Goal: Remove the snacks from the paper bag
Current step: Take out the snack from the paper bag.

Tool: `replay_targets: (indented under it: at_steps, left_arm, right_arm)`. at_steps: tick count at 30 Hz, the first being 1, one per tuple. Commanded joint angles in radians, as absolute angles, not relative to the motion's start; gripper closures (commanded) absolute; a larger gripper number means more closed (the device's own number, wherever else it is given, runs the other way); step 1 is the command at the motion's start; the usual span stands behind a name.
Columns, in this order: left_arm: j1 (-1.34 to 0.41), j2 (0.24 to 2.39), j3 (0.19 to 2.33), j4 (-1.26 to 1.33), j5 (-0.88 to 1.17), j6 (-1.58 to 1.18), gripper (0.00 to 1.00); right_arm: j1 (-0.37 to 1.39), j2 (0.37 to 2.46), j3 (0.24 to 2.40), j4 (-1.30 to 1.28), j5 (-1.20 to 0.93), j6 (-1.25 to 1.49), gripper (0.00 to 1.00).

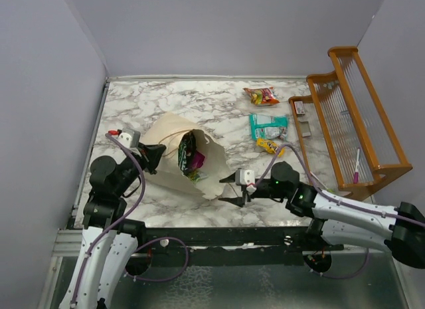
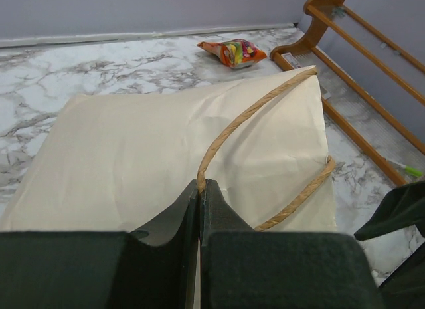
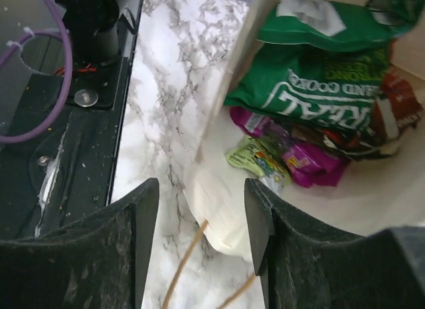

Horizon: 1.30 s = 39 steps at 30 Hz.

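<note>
The cream paper bag (image 1: 169, 133) lies on its side at centre left, mouth facing right. My left gripper (image 1: 159, 157) is shut on its tan loop handle (image 2: 200, 186) over the bag's flat side (image 2: 133, 156). My right gripper (image 1: 228, 189) is open and empty at the mouth, with the bag's lower lip (image 3: 222, 209) between its fingers. Inside the bag are green chip bags (image 3: 312, 90), a purple bag (image 3: 305, 159), a small green candy pack (image 3: 255, 159) and a brown bag (image 3: 398, 109). On the table lie a red-orange pack (image 1: 261, 95), a teal packet (image 1: 268, 125) and a yellow M&M's pack (image 1: 270, 146).
A wooden rack (image 1: 355, 123) stands along the right edge and holds a pen (image 1: 357, 164). Small grey items (image 1: 302, 116) lie by its foot. Grey walls close the back and both sides. The black base rail (image 3: 73, 143) runs along the near edge.
</note>
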State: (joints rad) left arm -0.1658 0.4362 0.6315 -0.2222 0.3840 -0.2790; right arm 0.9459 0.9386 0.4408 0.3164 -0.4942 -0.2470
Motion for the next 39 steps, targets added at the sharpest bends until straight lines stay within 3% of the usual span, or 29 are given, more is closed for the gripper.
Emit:
replay_targets:
  at_steps: [1, 4, 8, 17, 23, 27, 34, 39]
  left_arm:
    - [-0.177, 0.441, 0.667, -0.286, 0.296, -0.265, 1.00]
    - [-0.178, 0.415, 0.665, -0.309, 0.241, -0.274, 1.00]
    - [-0.179, 0.373, 0.659, -0.322, 0.214, -0.324, 1.00]
    - [-0.179, 0.384, 0.652, -0.338, 0.303, -0.380, 1.00]
    - [-0.179, 0.382, 0.640, -0.312, 0.341, -0.375, 1.00]
    - [-0.179, 0.376, 0.638, -0.308, 0.353, -0.372, 1.00]
    - [-0.180, 0.363, 0.635, -0.296, 0.357, -0.369, 1.00]
    - [-0.180, 0.359, 0.635, -0.294, 0.352, -0.368, 1.00]
  right_arm:
    - [1.095, 1.088, 0.508, 0.390, -0.292, -0.428, 0.53]
    - [1.126, 1.196, 0.566, 0.388, -0.140, -0.436, 0.67]
    - [1.127, 1.275, 0.617, 0.362, -0.018, -0.459, 0.67]
    - [1.214, 1.476, 0.724, 0.461, -0.035, -0.436, 0.73]
    - [1.340, 1.631, 0.832, 0.604, -0.067, -0.383, 0.71]
    - [1.341, 1.625, 0.762, 0.741, 0.041, -0.330, 0.69]
    - [1.302, 1.571, 0.644, 0.702, 0.180, -0.413, 0.66]
    - [1.281, 1.582, 0.597, 0.686, 0.061, -0.576, 0.54]
